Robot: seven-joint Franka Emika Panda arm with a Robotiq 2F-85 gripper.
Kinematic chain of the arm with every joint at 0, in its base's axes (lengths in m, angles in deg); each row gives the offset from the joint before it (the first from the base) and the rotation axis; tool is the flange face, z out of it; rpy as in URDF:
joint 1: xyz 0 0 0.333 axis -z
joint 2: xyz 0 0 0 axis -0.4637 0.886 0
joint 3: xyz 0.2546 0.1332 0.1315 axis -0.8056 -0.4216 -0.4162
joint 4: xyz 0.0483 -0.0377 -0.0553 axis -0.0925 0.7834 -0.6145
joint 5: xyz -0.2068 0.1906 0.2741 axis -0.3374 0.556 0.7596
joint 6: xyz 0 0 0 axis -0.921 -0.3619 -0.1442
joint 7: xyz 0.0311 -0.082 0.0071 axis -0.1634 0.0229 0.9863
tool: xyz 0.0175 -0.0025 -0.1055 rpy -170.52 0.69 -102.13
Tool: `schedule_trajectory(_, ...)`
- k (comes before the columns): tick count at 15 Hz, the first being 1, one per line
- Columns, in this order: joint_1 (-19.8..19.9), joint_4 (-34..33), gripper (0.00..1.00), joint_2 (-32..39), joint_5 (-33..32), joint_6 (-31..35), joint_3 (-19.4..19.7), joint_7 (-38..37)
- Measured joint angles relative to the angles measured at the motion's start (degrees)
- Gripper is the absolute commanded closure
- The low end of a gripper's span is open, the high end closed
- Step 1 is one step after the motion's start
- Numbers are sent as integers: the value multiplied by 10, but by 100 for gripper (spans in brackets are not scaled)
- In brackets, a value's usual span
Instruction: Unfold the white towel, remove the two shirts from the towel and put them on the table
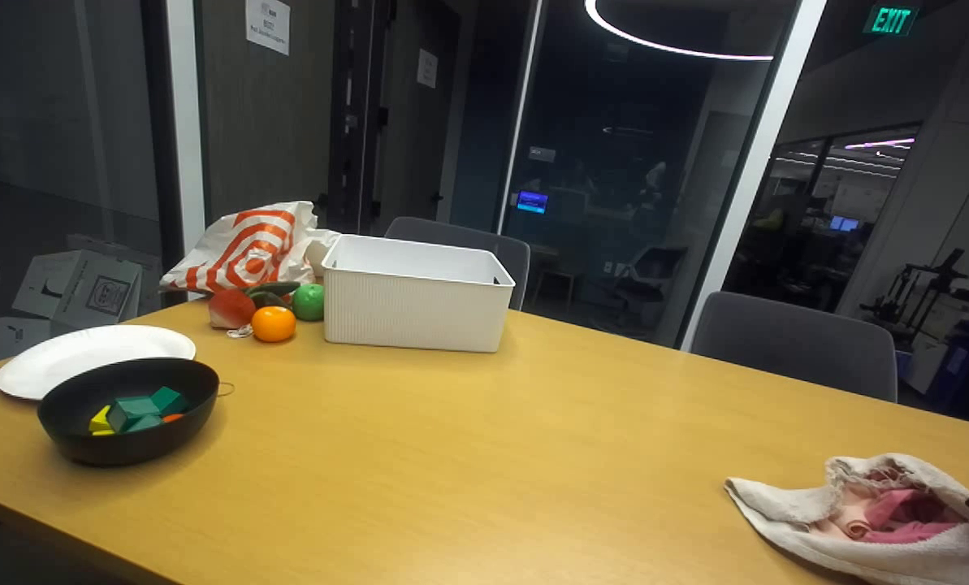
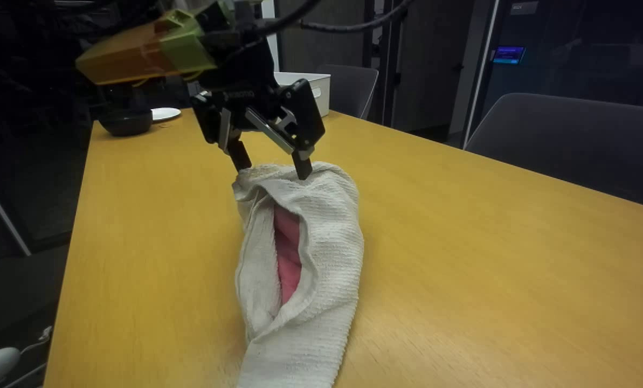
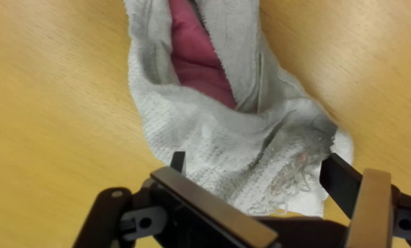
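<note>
- White towel (image 2: 329,269), nearest, lies rumpled on the surface (image 2: 488,302), its folds parted.
- Deep rose-pink shirt (image 2: 288,258) shows inside the towel; in an exterior view, the pale peach-pink shirt (image 1: 850,508) lies beside it.
- Fingers (image 2: 302,166) stand spread at the towel's far end; whether they touch is unclear.
- Black bowl (image 2: 126,123) sits far left, white box (image 2: 325,89) to its right.
</note>
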Motion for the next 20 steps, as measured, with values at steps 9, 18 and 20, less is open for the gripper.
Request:
schedule_trajectory(9,-17,3,0,58,-16,-8,-5,33)
schedule_trajectory(18,-17,1,81,94,-26,-7,-15,36)
schedule_trajectory(20,-18,-1,43,93,-24,-7,-14,39)
